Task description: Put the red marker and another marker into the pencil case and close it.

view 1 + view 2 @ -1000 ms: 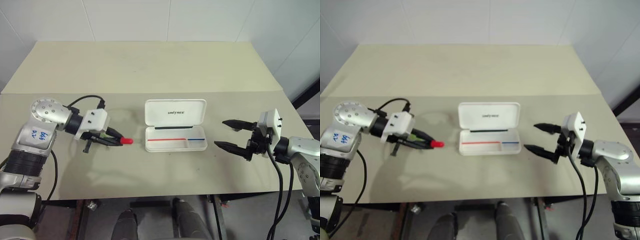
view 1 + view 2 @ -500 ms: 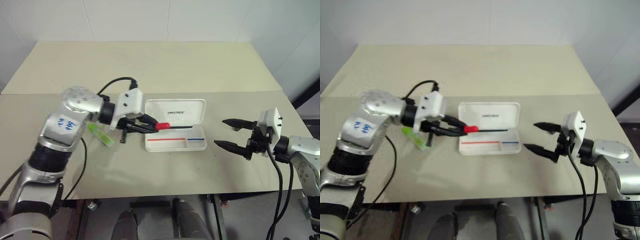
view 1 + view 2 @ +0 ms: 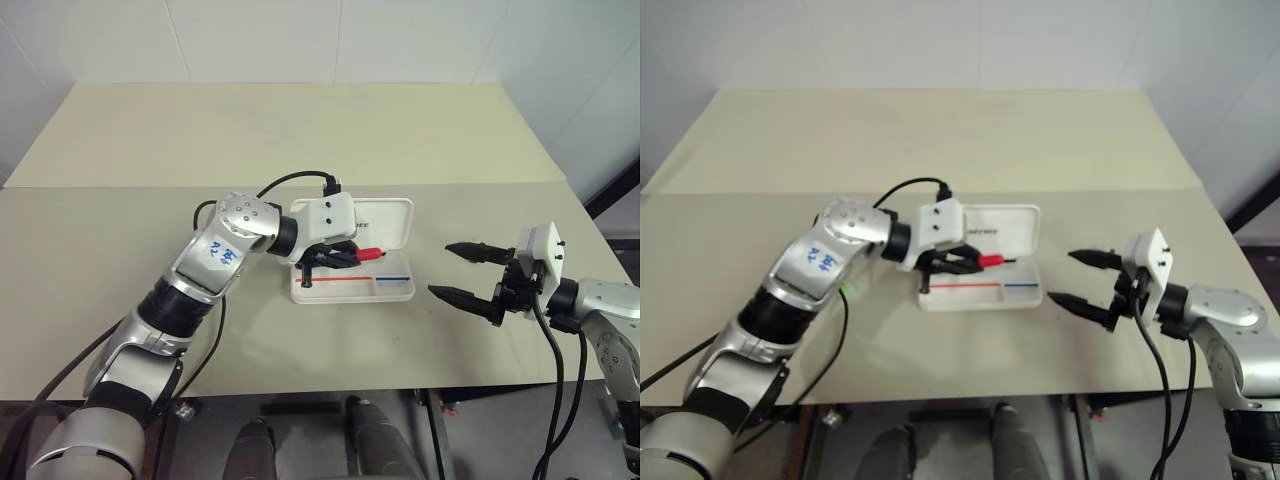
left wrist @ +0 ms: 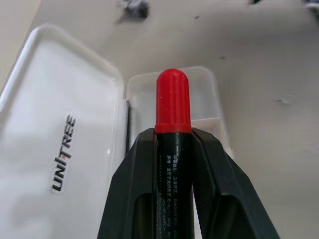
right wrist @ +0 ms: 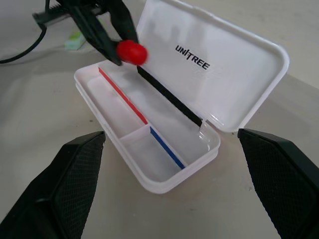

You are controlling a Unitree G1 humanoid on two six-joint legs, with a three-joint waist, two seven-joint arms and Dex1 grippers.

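The pencil case (image 3: 385,222) lies open at the table's middle, its white lid with black "UNITREE" print laid back and its tray (image 3: 395,290) showing a red and a blue stripe. My left gripper (image 3: 345,257) is shut on the red marker's black barrel (image 4: 172,169). The marker's red cap (image 3: 369,254) sticks out past the fingertips, above the tray's back edge. The light-green marker (image 5: 76,41) lies on the table left of the case, mostly hidden under my left arm, with a green sliver (image 3: 848,290) showing. My right gripper (image 3: 442,269) stands open just right of the case, holding nothing.
The beige table (image 3: 300,140) stretches bare behind the case, with a seam across it just beyond the lid. Its front edge runs close below both arms. A black cable (image 3: 290,180) loops over my left wrist.
My left arm has swung right from the table's left side, carrying the red marker to over the open case. The right gripper has stayed where it was, open.
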